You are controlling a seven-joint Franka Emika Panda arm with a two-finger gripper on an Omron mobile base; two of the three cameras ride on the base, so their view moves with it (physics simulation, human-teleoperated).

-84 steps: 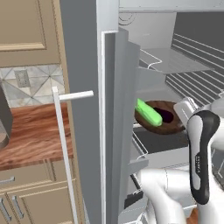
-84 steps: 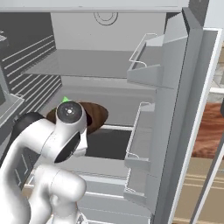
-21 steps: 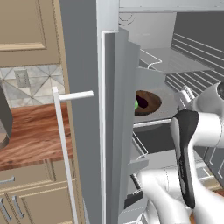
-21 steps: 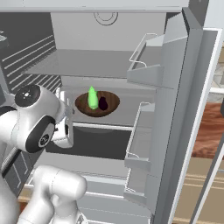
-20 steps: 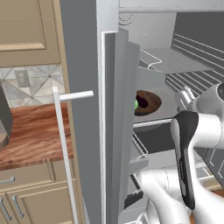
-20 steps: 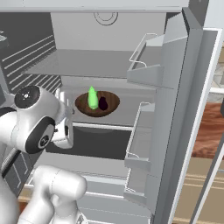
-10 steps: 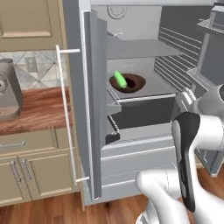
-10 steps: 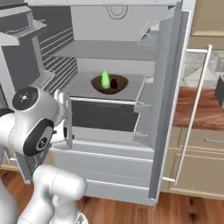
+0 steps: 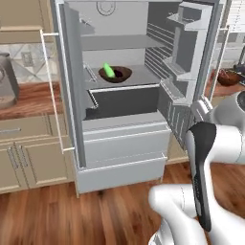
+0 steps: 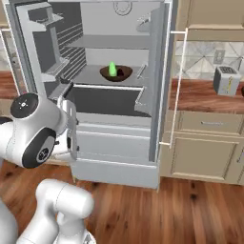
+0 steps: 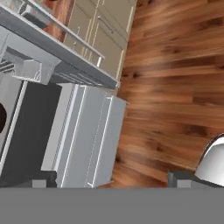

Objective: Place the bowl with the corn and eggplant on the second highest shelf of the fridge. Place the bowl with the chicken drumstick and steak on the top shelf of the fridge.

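So the base has backed well away from the fridge [image 9: 143,95] since a second ago. Back then the cameras were jammed right up against the open door, and now both base views take in the whole thing, doors wide, with wood floor [image 10: 200,209] in front. That's the camera moving, not the fridge.

What hasn't budged is the bowl with the corn and eggplant [image 9: 115,73]. It sits on a fridge shelf [image 10: 90,76], with one more shelf above it, well ahead of the hand and higher than where the arm hangs now. So I'd call the first half done, assuming that counts as second highest.

As for the hand [image 11: 111,180], its two dark tips sit wide apart at the bottom of the hand view with nothing between them, so it's let go and carrying nothing. It's pointed down at the floor and the fridge's lower drawers [image 11: 83,135].

Off beyond the right door there's a dark bowl on the counter [image 9: 230,77]; too small to read what's in it, but my guess is that's the drumstick and steak one. If so, pulling back is the setup for driving over there.
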